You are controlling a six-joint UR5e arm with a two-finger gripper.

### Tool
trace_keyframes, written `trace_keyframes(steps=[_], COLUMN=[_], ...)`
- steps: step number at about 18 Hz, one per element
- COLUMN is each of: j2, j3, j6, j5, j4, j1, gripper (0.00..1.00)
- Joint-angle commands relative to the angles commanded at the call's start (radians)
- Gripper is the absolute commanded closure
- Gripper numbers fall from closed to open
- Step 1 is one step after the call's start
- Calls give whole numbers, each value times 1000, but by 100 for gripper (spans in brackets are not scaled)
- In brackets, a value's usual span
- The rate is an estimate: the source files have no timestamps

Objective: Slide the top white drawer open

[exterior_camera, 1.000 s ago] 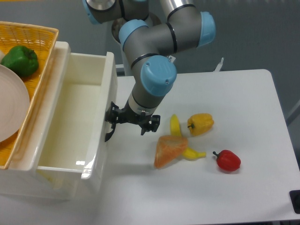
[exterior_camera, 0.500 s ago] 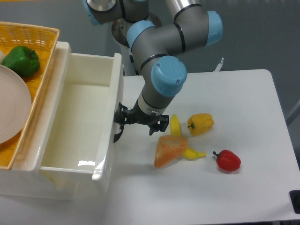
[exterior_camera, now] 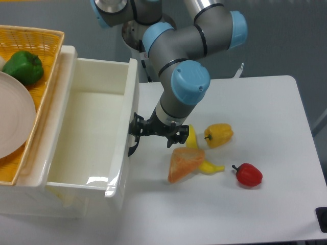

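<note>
The top white drawer (exterior_camera: 87, 127) is pulled well out of the cabinet, and its inside is empty and glossy. Its curved black handle (exterior_camera: 132, 149) sits on the front wall, facing the table. My gripper (exterior_camera: 153, 139) hangs right at that front wall. Its jaws stand apart, the left finger (exterior_camera: 136, 130) is at the handle and the right finger (exterior_camera: 176, 138) is out over the table. I cannot see exactly how the left finger meets the handle.
A yellow woven basket (exterior_camera: 48, 46) with a green pepper (exterior_camera: 23, 66) and a plate (exterior_camera: 13, 117) sits on the cabinet top. On the table lie an orange wedge (exterior_camera: 185, 163), a banana (exterior_camera: 191, 138), a yellow pepper (exterior_camera: 218, 135) and a red pepper (exterior_camera: 248, 174).
The gripper has moved right, and the drawer's front wall has come with it, so the drawer stands further out.
</note>
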Motion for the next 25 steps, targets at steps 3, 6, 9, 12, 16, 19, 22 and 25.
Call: trace_keyframes(steps=[3, 6, 9, 12, 16, 19, 22, 25], j2=[0, 0, -2, -3, -9, -14, -14, -11], j3=[8, 9, 11, 14, 20, 22, 22, 17], j6=[0, 0, 0, 0, 2, 2, 2, 0], j5=[-2, -3, -3, -2, -2, -3, -11, -18], j4=[-2, -2, -2, -2, -2, -3, -5, -6], j1=[2, 8, 15, 17, 26, 34, 35, 38], gripper=[0, 0, 0, 0, 0, 0, 0, 0])
